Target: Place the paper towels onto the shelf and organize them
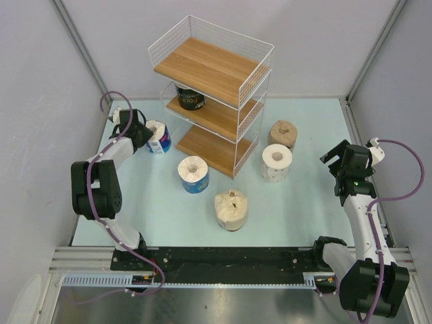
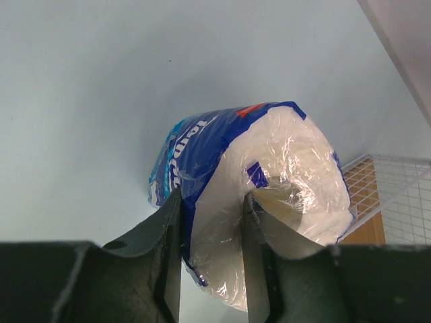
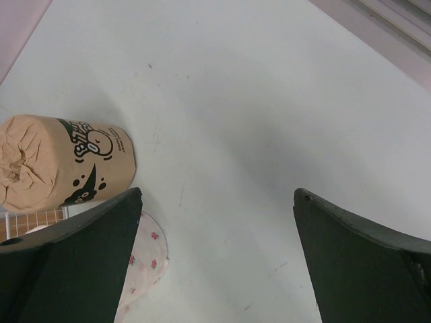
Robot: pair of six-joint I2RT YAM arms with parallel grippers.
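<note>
– Left pincer (image 2: 212, 202), what has it got?
– It is clamped on a blue-wrapped roll (image 2: 269, 168). One finger (image 2: 168, 229) presses the blue outer side and the other sits at the white end by the hollow core, so the roll's wall is pinched between them. Whether the roll touches the worktop (image 1: 297, 202) I cannot tell
– Where is that?
– On the left side of the worktop, just beside the shelf (image 1: 209, 67), with the roll's core facing up in the overhead view
– And the right pincer (image 1: 334, 156)?
– Its fingers are spread wide apart and grip nothing. It is over the pale-blue worktop near the right edge, well apart from the shelf
– Anything on the shelf?
– One dark roll (image 1: 190, 96), on the middle board toward its left end
– The other rolls?
– Four stand on end on the worktop. A second blue roll (image 1: 194, 174) is in front of the shelf's near-left corner. A cream roll (image 1: 231, 209) is nearer the arms, about mid-worktop. A dotted white roll (image 1: 277, 163) is just right of the lowest board, and a tan roll (image 1: 282, 133) is close behind it. Whether those two touch I cannot tell
– What does the right wrist camera show?
– The tan roll, printed with a black cartoon figure, and a bit of the dotted white roll showing past one finger
</note>
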